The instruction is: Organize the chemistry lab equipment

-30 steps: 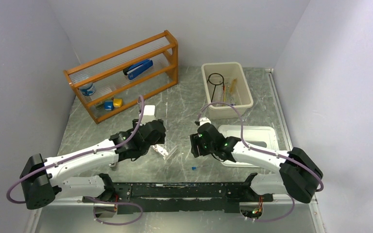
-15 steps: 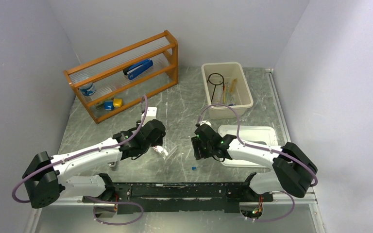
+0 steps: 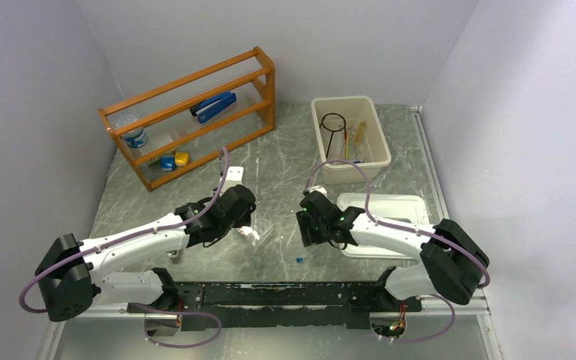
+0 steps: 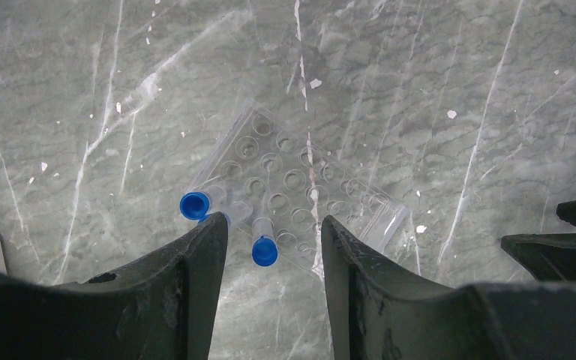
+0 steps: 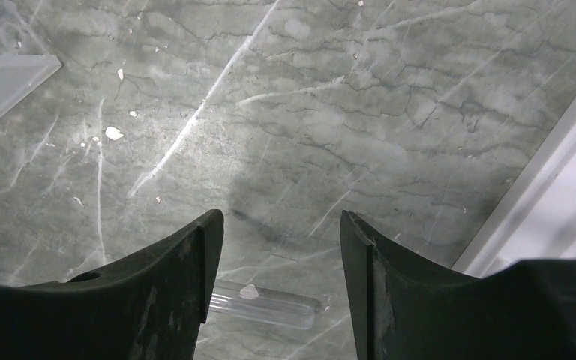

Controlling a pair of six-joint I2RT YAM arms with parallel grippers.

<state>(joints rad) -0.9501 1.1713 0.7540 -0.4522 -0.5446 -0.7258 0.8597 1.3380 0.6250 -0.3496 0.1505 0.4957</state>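
Lab equipment lies in two places on my feed: some in the beige bin [image 3: 321,142] at the back right of the table [image 3: 285,157], some on the open marble in front of the arms. In the bin I make out the black wire ring stand [image 3: 334,122] and a few thin rods [image 3: 358,135] beside it; the rest in there is too small for me to name. The clear plastic tube rack [image 4: 300,176] lies flat on the table under the left jaws. These stand open, their fingers [image 4: 187,285] on either side of the rack's near edge. Three blue-capped tubes [image 4: 264,251] sit at that near edge. One is between the fingers and touches neither; the other two are at the finger on the left of my wrist view. I cannot tell whether they are seated in holes or only lying on the rack. The right jaws are open too, holding nothing, and hover low over the table with a loose tube [image 5: 266,304] lying flat between their fingers [image 5: 157,292]. From above, that tube shows a blue cap and lies apart from the rack. A white lid [image 3: 397,206] lies just right of the right jaws. At the back left stands the wooden shelf [image 3: 271,94] with the blue stapler [image 3: 214,106] on it
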